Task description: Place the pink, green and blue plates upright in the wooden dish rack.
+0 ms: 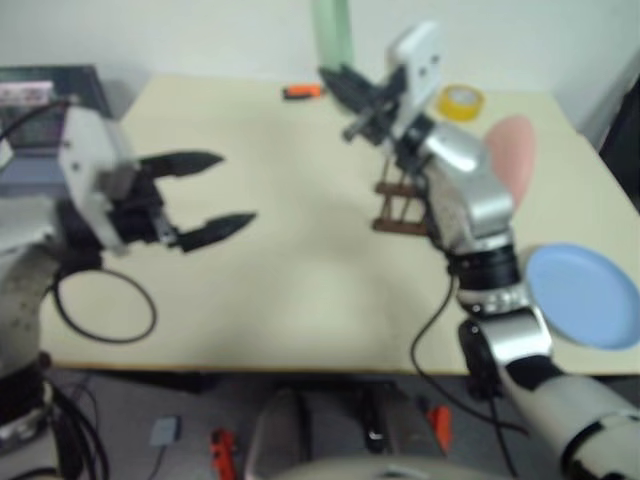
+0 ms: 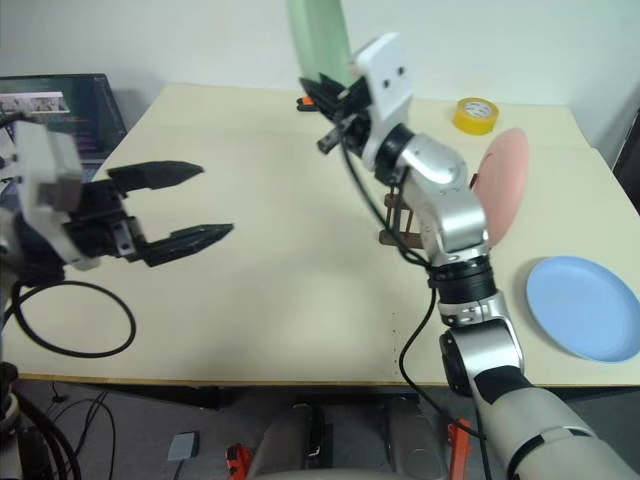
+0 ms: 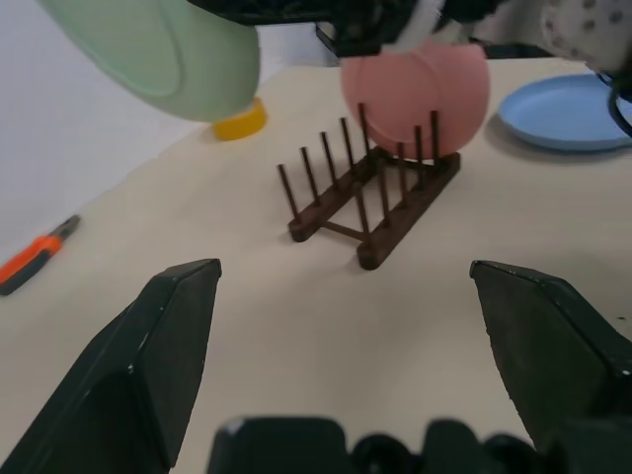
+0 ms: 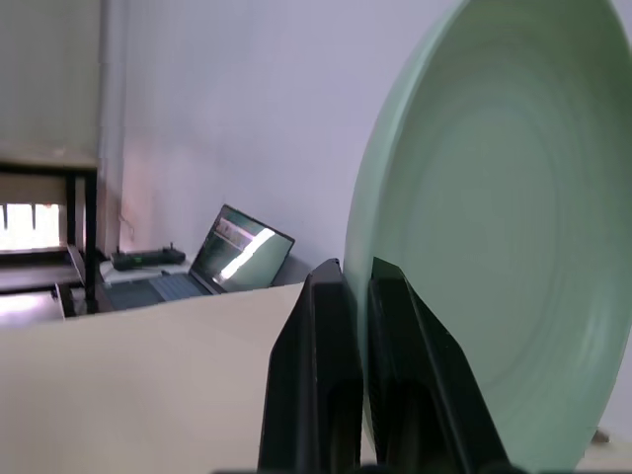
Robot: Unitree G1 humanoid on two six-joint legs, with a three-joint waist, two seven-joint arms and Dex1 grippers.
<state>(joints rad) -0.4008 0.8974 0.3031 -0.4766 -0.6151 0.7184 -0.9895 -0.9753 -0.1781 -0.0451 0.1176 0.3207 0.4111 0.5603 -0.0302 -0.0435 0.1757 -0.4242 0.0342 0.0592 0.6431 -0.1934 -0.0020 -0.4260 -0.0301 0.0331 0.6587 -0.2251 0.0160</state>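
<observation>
- Green plate (image 2: 318, 38) is pinched by its rim in our right gripper (image 2: 322, 98), whose fingers are clamped together on it, raised above the far part of the table (image 2: 260, 300).
- Pink plate (image 2: 500, 185) already stands upright in the wooden dish rack (image 3: 370, 202), which sits toward the table's right half.
- Blue plate (image 2: 585, 305) lies flat near the table's front right corner, apart from the rack.
- Our left gripper (image 2: 185, 205) hangs over the table's left edge, fingers spread wide and holding nothing.
- We judge the step in hand to be carrying the green plate to the rack; next we need to bring it edge-down between free pegs beside the pink plate.
</observation>
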